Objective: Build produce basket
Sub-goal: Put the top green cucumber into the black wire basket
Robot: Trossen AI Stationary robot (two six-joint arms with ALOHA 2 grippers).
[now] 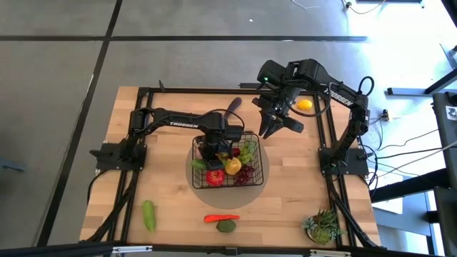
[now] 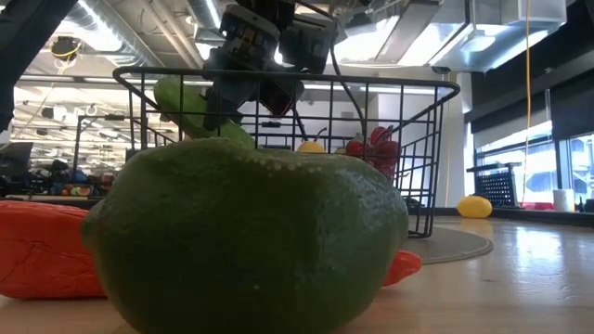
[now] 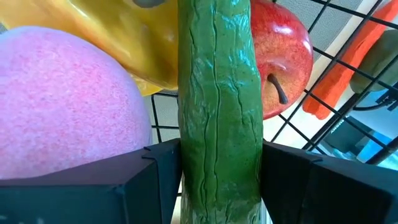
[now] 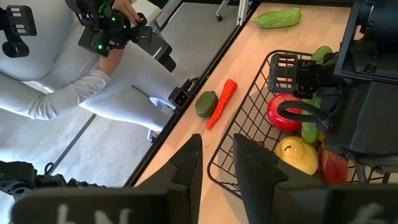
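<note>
The black wire basket (image 1: 251, 168) stands on a grey round mat mid-table, holding a pink peach (image 3: 62, 106), a yellow fruit (image 3: 124, 43), a red apple (image 3: 283, 56) and grapes (image 1: 246, 171). My left gripper (image 1: 213, 151) reaches down into the basket's left part, shut on a green cucumber (image 3: 219, 93). My right gripper (image 1: 275, 127) hangs raised to the far right of the basket, open by a narrow gap (image 4: 217, 163), nothing between its fingers. A second cucumber (image 1: 148, 214), a carrot (image 1: 221, 218) and a round green fruit (image 1: 226, 226) lie near the front edge. My left gripper pinches the cucumber's two long sides (image 3: 186, 162) between its two fingers (image 3: 140, 183), which lie across it. The fingers come from above, pointing steeply down. The cucumber (image 2: 186, 107) sits tilted inside the basket over the other fruit; its lower end is hidden.
A yellow lemon (image 1: 305, 105) lies at the far right and a dark eggplant (image 1: 234, 106) behind the basket. A spiky potted plant (image 1: 323, 227) stands at the front right corner. A person in white (image 4: 56, 87) stands beyond the table's near edge.
</note>
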